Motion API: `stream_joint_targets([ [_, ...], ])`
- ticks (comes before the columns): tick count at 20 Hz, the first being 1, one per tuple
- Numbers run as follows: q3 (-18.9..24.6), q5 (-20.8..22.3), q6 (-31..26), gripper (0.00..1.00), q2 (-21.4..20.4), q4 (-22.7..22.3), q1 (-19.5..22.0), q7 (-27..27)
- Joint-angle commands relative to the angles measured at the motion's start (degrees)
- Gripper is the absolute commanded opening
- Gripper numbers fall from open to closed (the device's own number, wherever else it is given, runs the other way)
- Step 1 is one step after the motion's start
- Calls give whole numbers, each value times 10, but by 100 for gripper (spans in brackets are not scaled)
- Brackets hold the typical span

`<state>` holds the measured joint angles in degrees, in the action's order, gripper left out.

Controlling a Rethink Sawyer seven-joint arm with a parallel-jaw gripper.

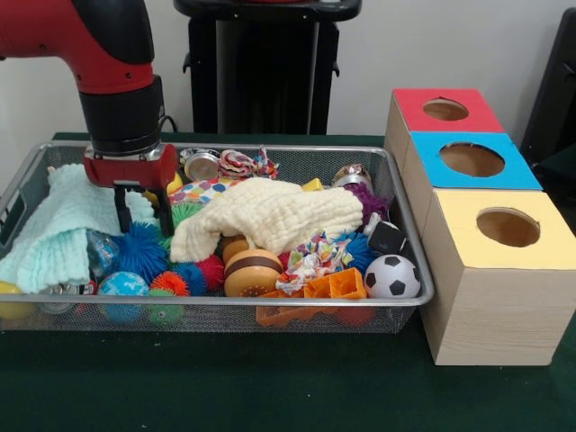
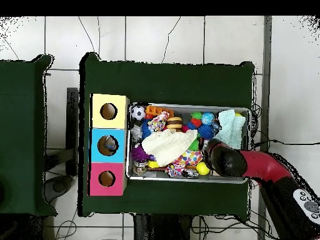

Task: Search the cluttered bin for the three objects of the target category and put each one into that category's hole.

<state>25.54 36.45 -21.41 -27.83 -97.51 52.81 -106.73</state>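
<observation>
Green table (image 1: 270,387), cluttered wire bin (image 1: 409,261), fingers (image 1: 142,214) spread apart, empty, above spiky balls (image 1: 144,252)

bin (image 1: 409,236) crammed, cloths (image 1: 270,214) cover toys, holes (image 1: 472,159) clear

A dark green cloth-covered table (image 1: 225,387) stands before a plain off-white wall (image 1: 432,45). From above, the floor of pale square tiles (image 2: 156,37) shows thin dark cables, and a second dark green table (image 2: 22,137) stands at the left.

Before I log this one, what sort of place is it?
Probably a robotics lab: a wire bin of mixed toys on a green-covered table, three color-topped sorting boxes, and a tiled floor.
</observation>
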Motion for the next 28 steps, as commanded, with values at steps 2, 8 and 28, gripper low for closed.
stream_joint_targets([
  [2, 42, 41, -66, 100, -2, 17, 15, 137],
  [8, 40, 44, -62, 100, -11, 5, 20, 131],
  [28, 49, 52, -72, 100, -5, 14, 28, 137],
])
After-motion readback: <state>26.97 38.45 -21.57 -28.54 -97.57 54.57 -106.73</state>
